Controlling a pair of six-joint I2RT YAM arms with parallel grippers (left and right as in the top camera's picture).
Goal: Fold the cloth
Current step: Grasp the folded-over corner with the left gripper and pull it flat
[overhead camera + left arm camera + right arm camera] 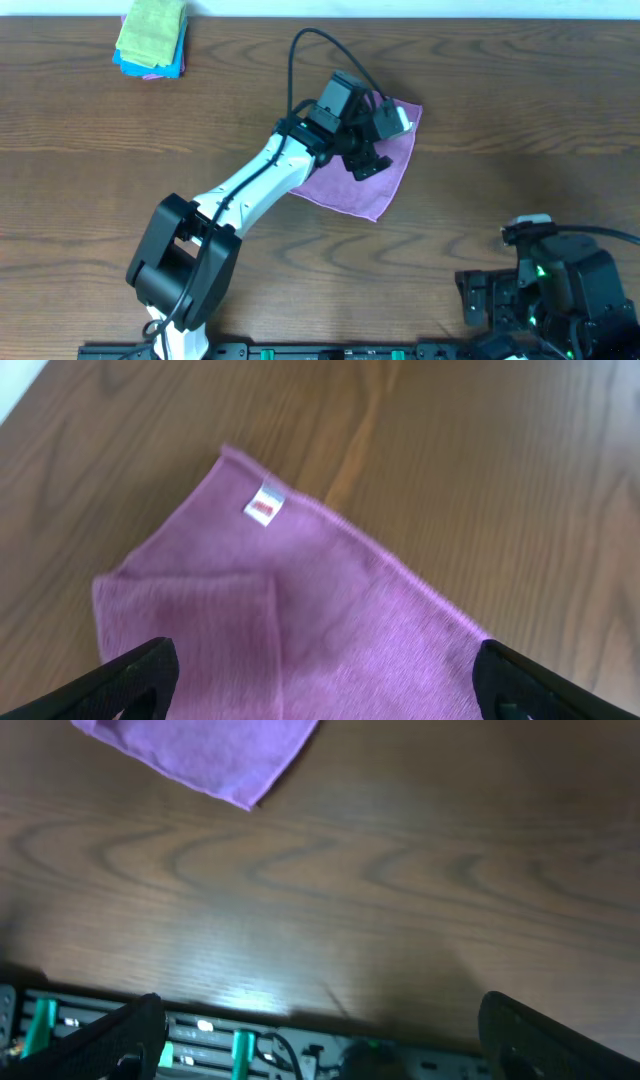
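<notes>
The lilac cloth [372,178] lies partly folded over on the wooden table, right of centre. In the left wrist view the cloth [300,610] fills the lower half, with its white tag [264,507] near the far corner and a folded-over flap on its left part. My left gripper [370,150] hovers over the cloth's upper part. Seen from the wrist, the left gripper [325,680] is open, its fingertips [135,675] wide apart with only cloth below. My right gripper [330,1040] is open and empty near the table's front edge, far from the cloth's near corner [245,795].
A stack of folded cloths [152,38], yellow-green on top of blue and pink, sits at the back left. The left arm [250,190] stretches diagonally across the middle. The right arm [560,290] rests at the front right by the equipment rail [200,1030].
</notes>
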